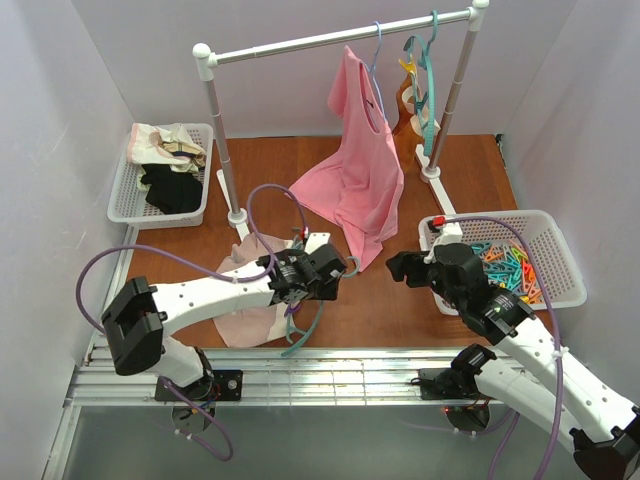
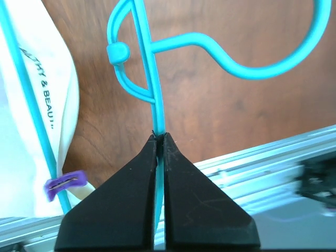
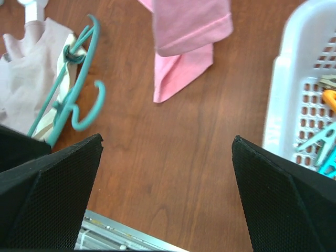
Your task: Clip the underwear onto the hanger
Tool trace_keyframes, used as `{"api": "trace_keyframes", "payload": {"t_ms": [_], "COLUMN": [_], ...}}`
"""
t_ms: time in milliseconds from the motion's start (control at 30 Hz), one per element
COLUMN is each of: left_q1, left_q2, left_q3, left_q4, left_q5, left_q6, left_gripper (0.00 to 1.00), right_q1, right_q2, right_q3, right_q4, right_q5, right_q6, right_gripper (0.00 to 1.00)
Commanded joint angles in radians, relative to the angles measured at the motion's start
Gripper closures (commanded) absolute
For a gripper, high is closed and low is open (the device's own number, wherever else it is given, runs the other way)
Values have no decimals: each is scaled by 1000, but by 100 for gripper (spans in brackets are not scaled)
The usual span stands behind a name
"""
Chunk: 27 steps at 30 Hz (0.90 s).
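The teal hanger [image 2: 155, 79] lies partly over the pale pink-beige underwear [image 1: 245, 290] at the front of the table. My left gripper [image 2: 159, 139] is shut on the hanger's thin bar just below the hook; from above it [image 1: 335, 270] sits at the underwear's right edge. A small purple clip [image 2: 65, 182] sits on the hanger's arm by the cream fabric [image 2: 29, 131]. My right gripper [image 3: 167, 138] hangs open over bare wood, right of the hanger [image 3: 68, 100] and underwear [image 3: 23, 84], holding nothing; from above it [image 1: 400, 268] faces the left gripper.
A bright pink top [image 1: 355, 170] hangs from the white rail [image 1: 340, 38] and drapes onto the table. A white basket of coloured clips [image 1: 555, 290] stands at right, its wall [image 3: 291, 94] near my right fingers. Another basket of clothes [image 1: 120, 195] sits back left.
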Motion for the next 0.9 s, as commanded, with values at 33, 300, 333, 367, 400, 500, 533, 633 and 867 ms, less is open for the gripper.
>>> {"api": "trace_keyframes", "payload": {"t_ms": [33,300,333,367,400,500,533,633,867], "left_q1": [47,90,91,91,91,91,93,91,91], "left_q2": [-103,-239,-247,-253,-259,-279,-285,-308,-301], "left_q3": [50,-24,-32,-36,-45,-65,-71,-98,-85], "left_q4": [42,269,288,306,337,380,391,435,527], "left_q5": [-7,-13,-20,-33,-35,-41,-43,-70,-179], "left_q6": [-34,-140,-149,-161,-164,-174,-175,-190,-177], "left_gripper": [100,100,100,100,100,100,100,100,100], "right_q1": [-5,-3,-3,-5,-5,-3,-5,-5,0], "right_q2": [20,171,207,221,233,271,282,317,380], "right_q3": [26,101,107,114,120,135,143,173,224], "right_q4": [104,272,292,309,350,433,437,470,421], "right_q5": [-146,-529,-558,-583,-617,-658,-668,-698,-726], "right_q6": [-39,34,48,63,80,171,185,241,271], "right_gripper": [10,11,12,12,12,12,12,12,18]}}
